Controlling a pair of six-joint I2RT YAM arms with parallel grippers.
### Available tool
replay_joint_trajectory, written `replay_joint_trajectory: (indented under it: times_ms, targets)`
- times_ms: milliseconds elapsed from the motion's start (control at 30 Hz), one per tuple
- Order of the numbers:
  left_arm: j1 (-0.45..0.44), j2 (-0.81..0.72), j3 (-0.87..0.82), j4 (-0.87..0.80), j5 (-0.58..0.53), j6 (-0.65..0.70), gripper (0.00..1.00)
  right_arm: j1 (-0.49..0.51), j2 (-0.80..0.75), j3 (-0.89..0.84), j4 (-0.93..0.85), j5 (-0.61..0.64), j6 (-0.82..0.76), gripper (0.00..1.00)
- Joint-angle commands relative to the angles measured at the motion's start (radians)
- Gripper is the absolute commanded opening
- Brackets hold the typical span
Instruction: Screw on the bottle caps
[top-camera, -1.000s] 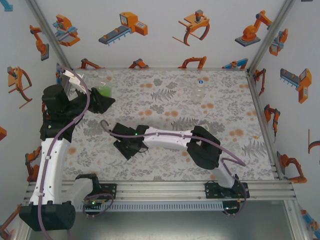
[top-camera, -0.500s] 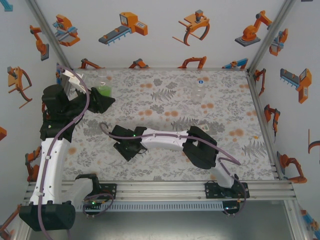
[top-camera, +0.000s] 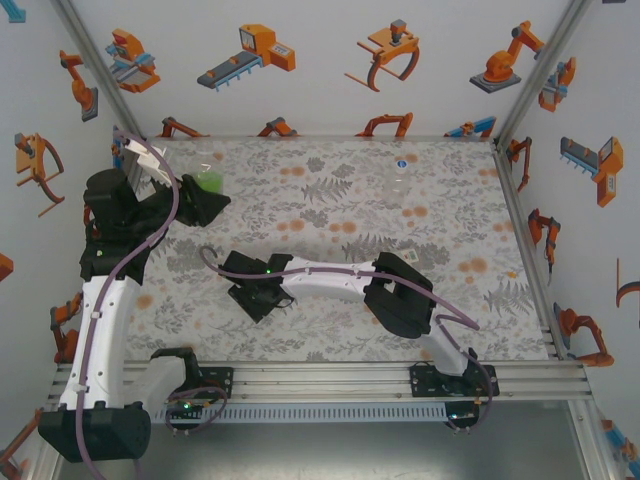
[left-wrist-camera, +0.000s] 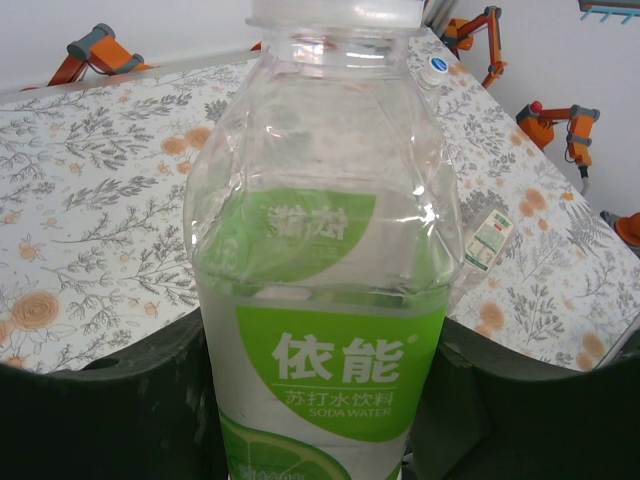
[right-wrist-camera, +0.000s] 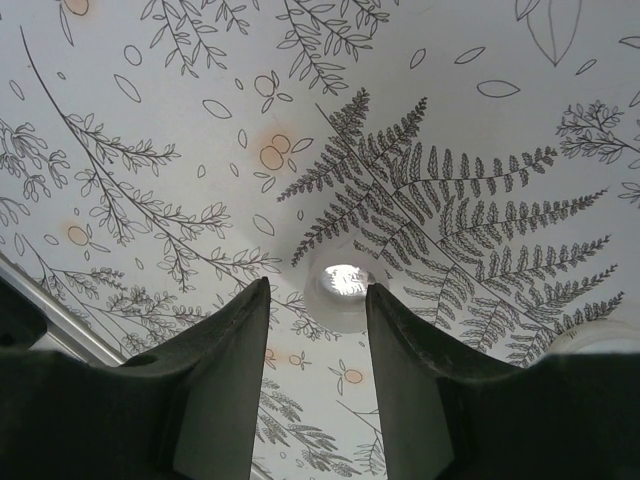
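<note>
My left gripper (left-wrist-camera: 325, 410) is shut on a clear bottle (left-wrist-camera: 325, 250) with a white-and-green label, held upright at the table's far left (top-camera: 208, 181). A whitish ring (left-wrist-camera: 335, 10) at the bottle's top is cut off by the frame edge. My right gripper (right-wrist-camera: 317, 290) hangs open just above the table (top-camera: 262, 298), jaws pointing down. A small white bottle cap (right-wrist-camera: 343, 285) lies on the cloth just past the fingertips, close to the right finger (right-wrist-camera: 400, 340). Another clear bottle (top-camera: 397, 186) is at the far middle-right, with a white-and-blue cap (top-camera: 409, 158) on it.
A floral cloth (top-camera: 330, 215) covers the table. White walls with robot stickers close in the back and both sides. The aluminium rail (top-camera: 330, 378) with both arm bases runs along the near edge. The right arm's forearm (top-camera: 330, 278) stretches low across the middle.
The right arm's elbow has drifted slightly left, with its gripper nearly in place over the cap. The left arm and its bottle have not moved.
</note>
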Motion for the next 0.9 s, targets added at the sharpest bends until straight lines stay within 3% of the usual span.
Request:
replay_joint_trajectory:
  times_ms: [0, 500, 867]
  targets:
    - [0.004, 0.001, 0.017, 0.037, 0.013, -0.013, 0.12, 0.002, -0.043, 0.013, -0.011, 0.033, -0.015, 0.43]
    - [0.003, 0.010, 0.019, 0.051, 0.015, -0.023, 0.12, 0.013, -0.068, 0.005, -0.017, 0.074, -0.029, 0.44]
    - [0.004, 0.006, 0.010, 0.051, 0.016, -0.026, 0.12, 0.012, -0.018, 0.023, -0.040, 0.035, -0.028, 0.45]
